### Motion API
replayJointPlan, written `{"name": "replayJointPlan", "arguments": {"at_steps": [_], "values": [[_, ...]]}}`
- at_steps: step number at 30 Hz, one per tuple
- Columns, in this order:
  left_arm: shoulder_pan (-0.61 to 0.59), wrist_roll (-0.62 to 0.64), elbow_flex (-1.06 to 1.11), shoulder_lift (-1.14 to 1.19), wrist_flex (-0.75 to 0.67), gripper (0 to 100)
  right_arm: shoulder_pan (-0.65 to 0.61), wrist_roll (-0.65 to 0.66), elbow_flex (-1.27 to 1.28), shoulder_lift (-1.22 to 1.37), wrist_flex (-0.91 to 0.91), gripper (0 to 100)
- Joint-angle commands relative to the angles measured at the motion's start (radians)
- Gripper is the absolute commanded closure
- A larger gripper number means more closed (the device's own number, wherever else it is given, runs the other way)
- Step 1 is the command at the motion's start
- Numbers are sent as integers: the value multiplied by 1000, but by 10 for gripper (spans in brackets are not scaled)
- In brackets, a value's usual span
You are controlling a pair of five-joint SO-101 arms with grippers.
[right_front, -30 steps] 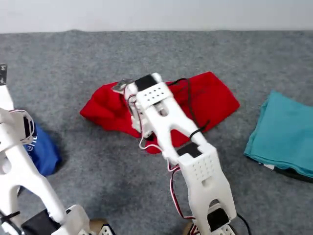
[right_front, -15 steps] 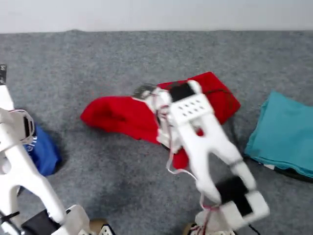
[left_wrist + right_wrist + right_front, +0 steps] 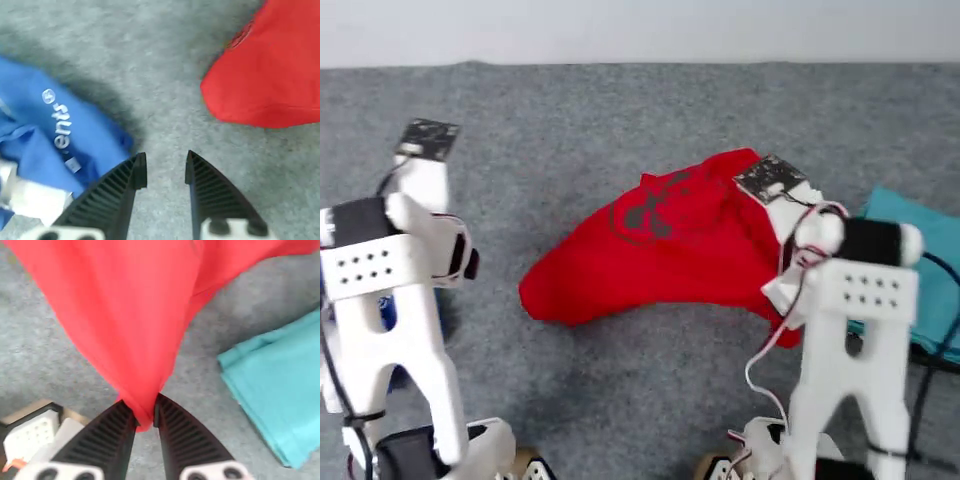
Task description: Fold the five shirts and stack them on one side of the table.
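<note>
Risk: red cotton shirt (image 3: 660, 250) may slip free or drop crumpled onto the folded teal shirt (image 3: 910, 280) just beside it.
Cause: one small pinch of bunched cloth carries the lifted end.
Shirt location: mid grey felt tabletop (image 3: 620, 120), end nearest the teal shirt raised.
Right gripper (image 3: 145, 420): clamped on the red shirt's edge, pointing down.
Left gripper (image 3: 162, 170): jaws apart, empty, pointing down between the crumpled blue shirt (image 3: 55, 145) and the red shirt.

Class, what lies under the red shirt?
The red cotton shirt hangs from the right hand over the grey felt table; anything beneath its resting part is covered.
</note>
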Motion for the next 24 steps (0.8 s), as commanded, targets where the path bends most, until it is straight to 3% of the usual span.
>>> {"name": "replayJointPlan", "arguments": {"at_steps": [1,10,14,24], "values": [[75,-31,-10,-35,29,859,24,52,-71,-120,41,988],[333,-135,1,-23,25,859,30,46,-155,-159,-1,986],[445,-146,93,18,-71,859,30,0,-120,-159,-36,987],[489,-167,174,376,-281,859,30,-37,-48,-160,-45,987]]}}
